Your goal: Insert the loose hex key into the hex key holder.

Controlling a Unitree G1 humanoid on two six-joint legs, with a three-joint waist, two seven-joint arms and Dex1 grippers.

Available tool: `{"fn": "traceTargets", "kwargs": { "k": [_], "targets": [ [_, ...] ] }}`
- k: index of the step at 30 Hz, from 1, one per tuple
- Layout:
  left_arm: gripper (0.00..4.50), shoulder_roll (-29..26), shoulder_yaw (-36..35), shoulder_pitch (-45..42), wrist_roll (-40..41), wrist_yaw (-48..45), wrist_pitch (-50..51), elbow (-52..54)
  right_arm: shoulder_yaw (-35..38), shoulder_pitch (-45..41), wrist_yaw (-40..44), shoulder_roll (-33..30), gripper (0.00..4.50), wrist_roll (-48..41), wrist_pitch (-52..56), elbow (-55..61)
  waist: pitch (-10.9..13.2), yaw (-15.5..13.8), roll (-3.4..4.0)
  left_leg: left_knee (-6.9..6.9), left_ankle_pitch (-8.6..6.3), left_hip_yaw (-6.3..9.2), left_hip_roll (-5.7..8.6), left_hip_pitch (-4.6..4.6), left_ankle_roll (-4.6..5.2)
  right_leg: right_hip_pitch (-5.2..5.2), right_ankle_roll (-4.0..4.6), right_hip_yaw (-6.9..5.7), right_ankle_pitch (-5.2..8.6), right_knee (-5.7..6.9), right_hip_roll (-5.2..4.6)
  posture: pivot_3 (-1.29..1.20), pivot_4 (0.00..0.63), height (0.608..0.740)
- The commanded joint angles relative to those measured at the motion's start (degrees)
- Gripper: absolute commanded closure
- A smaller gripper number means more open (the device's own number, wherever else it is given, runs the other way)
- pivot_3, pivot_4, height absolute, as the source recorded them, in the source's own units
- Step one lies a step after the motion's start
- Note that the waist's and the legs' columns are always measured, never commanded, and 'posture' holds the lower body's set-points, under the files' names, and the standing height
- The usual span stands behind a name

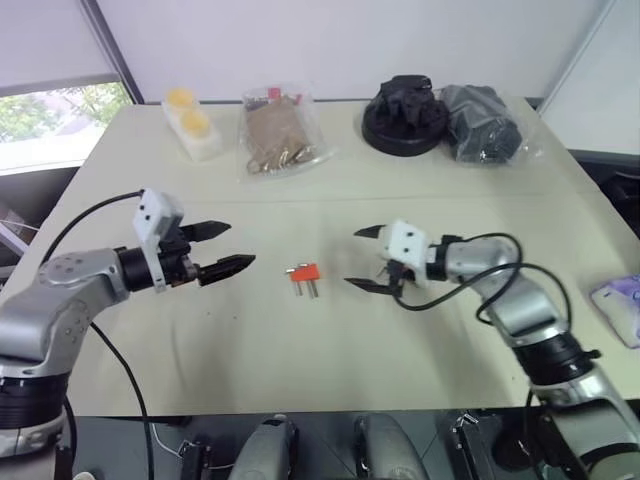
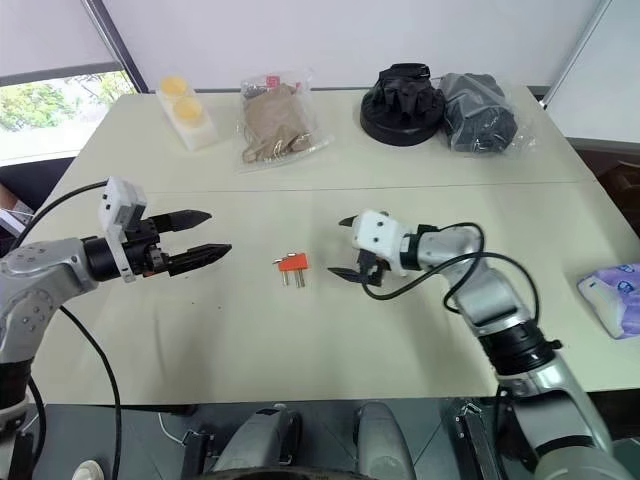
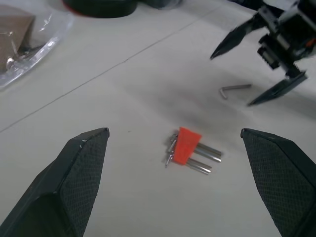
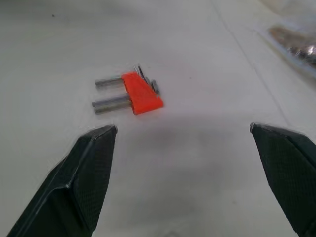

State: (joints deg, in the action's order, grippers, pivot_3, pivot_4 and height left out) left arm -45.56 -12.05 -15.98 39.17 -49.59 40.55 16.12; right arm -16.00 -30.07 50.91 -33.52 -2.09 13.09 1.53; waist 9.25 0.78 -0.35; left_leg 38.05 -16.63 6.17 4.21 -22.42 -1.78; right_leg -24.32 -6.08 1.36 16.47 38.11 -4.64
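Both claws wide open and empty, hex key not yet taken

On the counter [image 1: 330, 340], hex key holder [image 1: 303, 272] lies between left claw [image 1: 222, 248] and right claw [image 1: 367, 259]. The left wrist view reveals the loose hex key [image 3: 235, 89] beneath the right claw; thin, stiff, probably slippery, best pinched mid-shank.

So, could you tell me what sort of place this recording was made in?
Probably a lab or office test bench: a plain beige table beside a window with a roller blind, and bagged practice items along the far edge, with a small red hex key holder set out in the middle.
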Motion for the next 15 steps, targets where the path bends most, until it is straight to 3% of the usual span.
{"fn": "traceTargets", "kwargs": {
  "k": [1,15],
  "targets": [
    [0.04,0.3,-1.2,1.0,-0.5,1.1,-1.5,3.1,-0.4,-1.5,-4.3,3.8,0.00,2.5,-2.5,-3.2,0.0,0.0,0.00,0.00,0.00,0.00,0.00,0.00,0.00,0.00,0.00,0.00,0.00,0.00,0.00,0.00,0.150,0.740],
    [0.04,0.5,-1.6,3.5,-1.9,2.5,-3.0,4.3,-3.6,-1.6,-6.1,10.0,0.00,7.1,-6.5,-9.3,0.0,0.2,0.00,-0.01,0.01,0.01,0.00,0.00,-0.03,0.00,0.00,-0.01,0.00,0.01,0.04,0.00,0.150,0.740]
  ]
}}
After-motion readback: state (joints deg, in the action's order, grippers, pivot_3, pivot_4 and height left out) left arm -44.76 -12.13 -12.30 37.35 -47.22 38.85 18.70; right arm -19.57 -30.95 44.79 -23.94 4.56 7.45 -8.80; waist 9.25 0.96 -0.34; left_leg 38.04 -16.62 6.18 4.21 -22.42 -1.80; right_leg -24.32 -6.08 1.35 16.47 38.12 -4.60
